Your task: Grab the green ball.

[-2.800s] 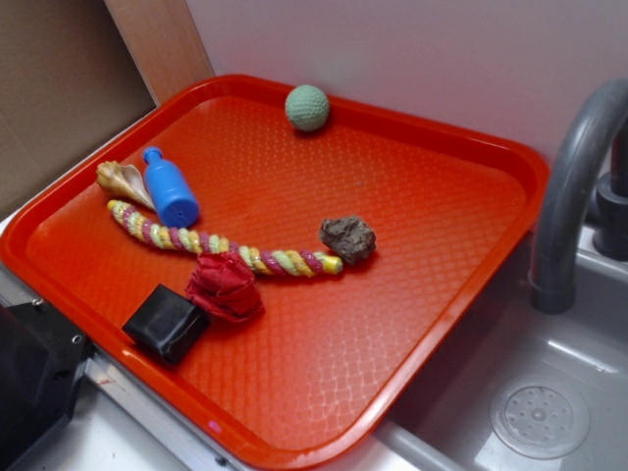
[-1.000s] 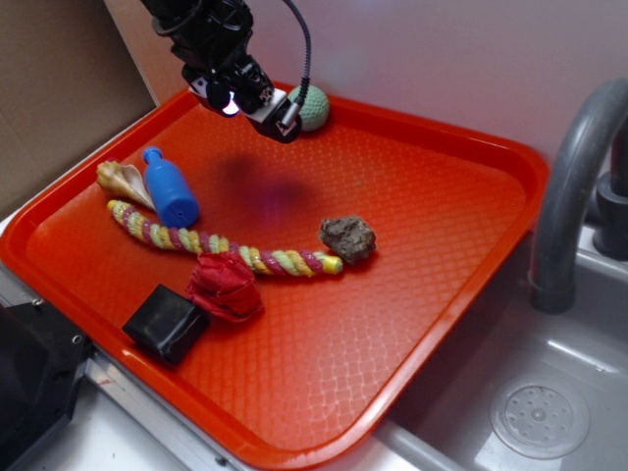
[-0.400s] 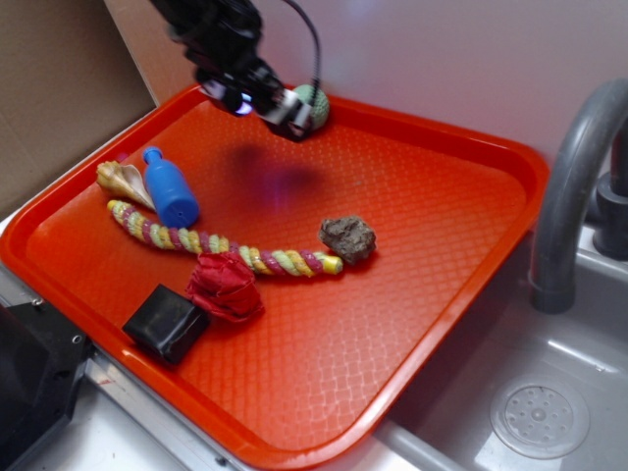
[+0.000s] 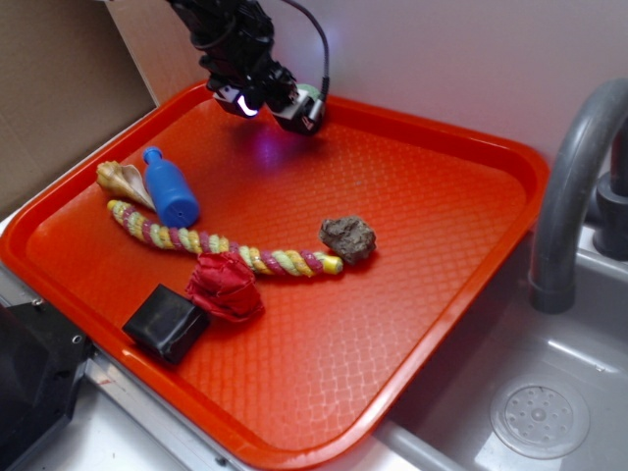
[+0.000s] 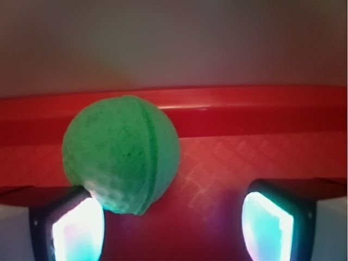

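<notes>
In the exterior view, the gripper [image 4: 294,111] hangs low over the far rim of the red tray [image 4: 442,294], right at the spot where the green ball [image 4: 312,93] sits against that back edge; only a sliver of the ball shows past the black arm. The brown rock [image 4: 347,238], the braided rope [image 4: 226,247], the blue bottle [image 4: 170,186], the shell [image 4: 120,180], the red cloth [image 4: 225,286] and the black block [image 4: 167,322] lie well apart from it, nearer the front. By these pictures the approach looks nearly done, while the grasp itself is not yet made. In the wrist view, the ball [image 5: 122,153] rests on the tray floor just before the rim [image 5: 261,111], off toward the left finger [image 5: 68,225], which it overlaps and may be touching; the right finger [image 5: 272,225] stands well clear. The jaws are spread wide, wider than the ball, and hold nothing. What seems left is to centre on the ball, advance a little, and close.
</notes>
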### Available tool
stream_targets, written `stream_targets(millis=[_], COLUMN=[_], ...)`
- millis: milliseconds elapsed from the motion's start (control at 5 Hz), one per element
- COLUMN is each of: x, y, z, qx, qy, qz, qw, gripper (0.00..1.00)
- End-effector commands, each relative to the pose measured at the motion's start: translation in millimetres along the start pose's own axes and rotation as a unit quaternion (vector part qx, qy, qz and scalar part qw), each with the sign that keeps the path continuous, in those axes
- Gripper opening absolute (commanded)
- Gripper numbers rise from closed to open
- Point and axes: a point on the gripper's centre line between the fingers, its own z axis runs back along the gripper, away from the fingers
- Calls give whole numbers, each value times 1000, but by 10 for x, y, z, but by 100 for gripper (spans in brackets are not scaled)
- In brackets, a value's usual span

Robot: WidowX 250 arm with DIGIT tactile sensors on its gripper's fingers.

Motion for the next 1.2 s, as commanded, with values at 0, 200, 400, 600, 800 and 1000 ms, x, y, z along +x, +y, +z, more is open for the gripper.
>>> stream_targets(millis=[0,200,400,600,800,1000], x=[390,318,261,95,-61,-62], y=[-75,-145,-153,-256,-397,-425], z=[85,-40,-95,-53,109,183], qx=[-8,-4,4,-8,-25,-34], qy=[-45,-37,-34,-25,-29,-36], qz=[0,-14,0,-19,-44,-43], qw=[999,999,999,999,998,998], gripper=[100,100,3,0,0,0])
